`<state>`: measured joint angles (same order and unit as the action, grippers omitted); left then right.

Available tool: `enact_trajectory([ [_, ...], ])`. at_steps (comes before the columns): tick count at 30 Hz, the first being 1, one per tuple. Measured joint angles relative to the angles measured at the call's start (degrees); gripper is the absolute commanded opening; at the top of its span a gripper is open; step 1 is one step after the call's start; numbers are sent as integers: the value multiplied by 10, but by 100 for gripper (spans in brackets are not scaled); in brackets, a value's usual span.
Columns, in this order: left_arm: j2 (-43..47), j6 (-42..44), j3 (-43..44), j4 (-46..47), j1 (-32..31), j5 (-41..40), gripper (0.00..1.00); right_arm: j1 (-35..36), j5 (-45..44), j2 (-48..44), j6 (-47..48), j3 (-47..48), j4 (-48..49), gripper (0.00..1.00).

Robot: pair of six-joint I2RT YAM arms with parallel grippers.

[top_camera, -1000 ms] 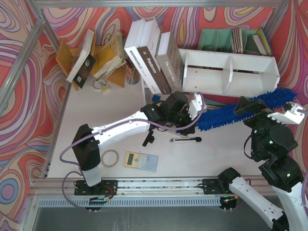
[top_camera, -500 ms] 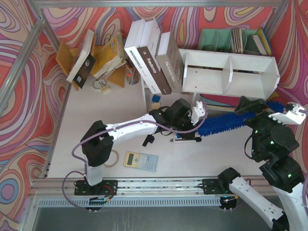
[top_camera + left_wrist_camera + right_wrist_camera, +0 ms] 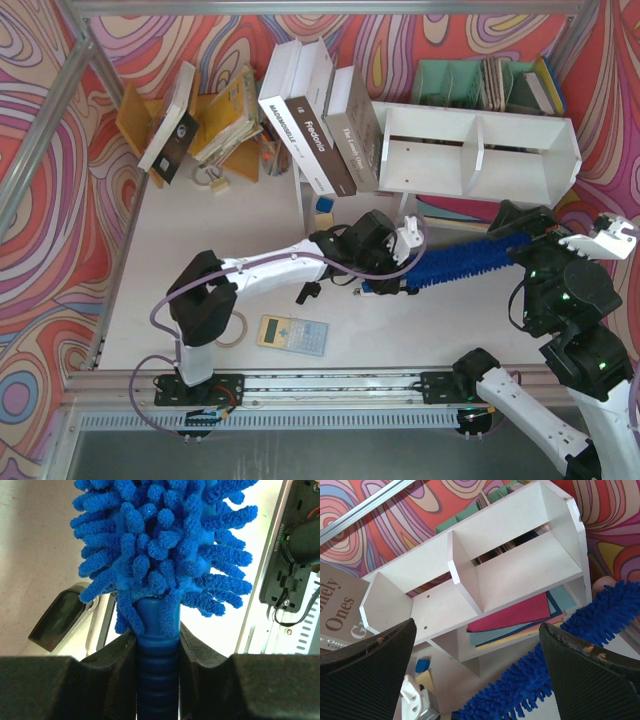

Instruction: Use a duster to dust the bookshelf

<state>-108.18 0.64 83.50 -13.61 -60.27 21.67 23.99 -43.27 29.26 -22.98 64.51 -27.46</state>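
The white bookshelf (image 3: 478, 150) stands at the back right, with two box compartments; it also fills the right wrist view (image 3: 485, 565). My left gripper (image 3: 408, 262) is shut on the ribbed blue handle (image 3: 157, 670) of the fluffy blue duster (image 3: 465, 260). The duster lies low in front of the shelf, pointing right; its far end is hidden under my right gripper (image 3: 522, 225). In the left wrist view the fluffy head (image 3: 160, 545) rises straight from the jaws of the left gripper (image 3: 157, 680). My right gripper (image 3: 479, 675) is open and empty above the duster (image 3: 560, 665).
Large books (image 3: 310, 130) lean left of the shelf. A green file organiser (image 3: 480, 85) stands behind it, a yellow book rack (image 3: 215, 125) at back left. Coloured folders (image 3: 520, 615) lie under the shelf. A calculator (image 3: 292, 334), tape roll (image 3: 229, 328) and black stapler (image 3: 308, 292) lie near the front.
The duster's far end has swung down and nearer, from beside the shelf's right end to under my right gripper. My left gripper moved down. The right arm has barely moved.
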Motion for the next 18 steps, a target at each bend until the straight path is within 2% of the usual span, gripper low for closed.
enact_trajectory([
  [12,120,1,0,-22,0,11,0,0,0,0,-7,0,-1,99],
  [18,122,-5,-6,-4,0,19,0,0,0,0,-8,0,-1,99],
])
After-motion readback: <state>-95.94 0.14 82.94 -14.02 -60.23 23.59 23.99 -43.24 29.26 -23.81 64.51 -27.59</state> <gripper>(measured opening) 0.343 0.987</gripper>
